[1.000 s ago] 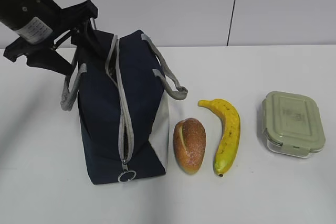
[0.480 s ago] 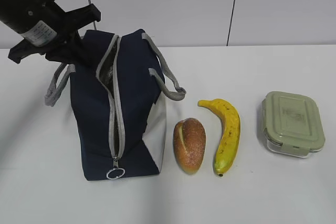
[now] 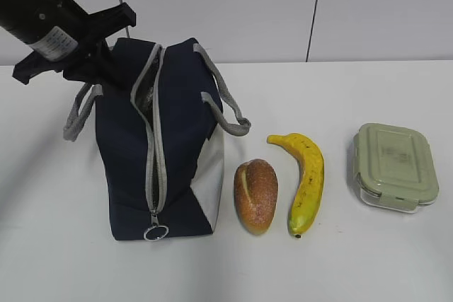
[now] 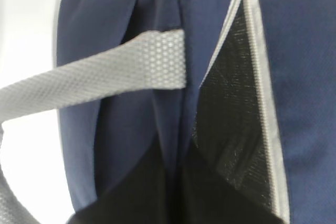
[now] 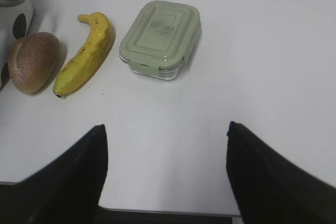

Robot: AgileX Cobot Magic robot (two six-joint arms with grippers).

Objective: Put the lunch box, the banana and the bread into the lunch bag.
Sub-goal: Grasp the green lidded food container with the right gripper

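The navy lunch bag (image 3: 180, 153) stands on the left of the table, its grey zipper (image 3: 153, 175) parted at the far end. My left gripper (image 3: 107, 67) is shut on a fold of the bag's navy fabric (image 4: 176, 145) beside the opening (image 4: 231, 129), next to a grey handle (image 4: 105, 77). The bread (image 3: 255, 196), the banana (image 3: 306, 182) and the green-lidded lunch box (image 3: 394, 166) lie in a row right of the bag. My right gripper (image 5: 165, 126) is open and empty near the table's front edge, short of the lunch box (image 5: 160, 38), banana (image 5: 86, 53) and bread (image 5: 32, 61).
The white table (image 3: 354, 259) ends at a white panelled wall (image 3: 368, 5) behind. The zipper's metal ring pull (image 3: 156, 233) hangs at the bag's near end. The table's front edge (image 5: 157, 209) lies just under my right gripper.
My left gripper has shut on the bag's left side, while the zipper opening gaped wider and the bag shifted left. In the last half second there is almost no movement.
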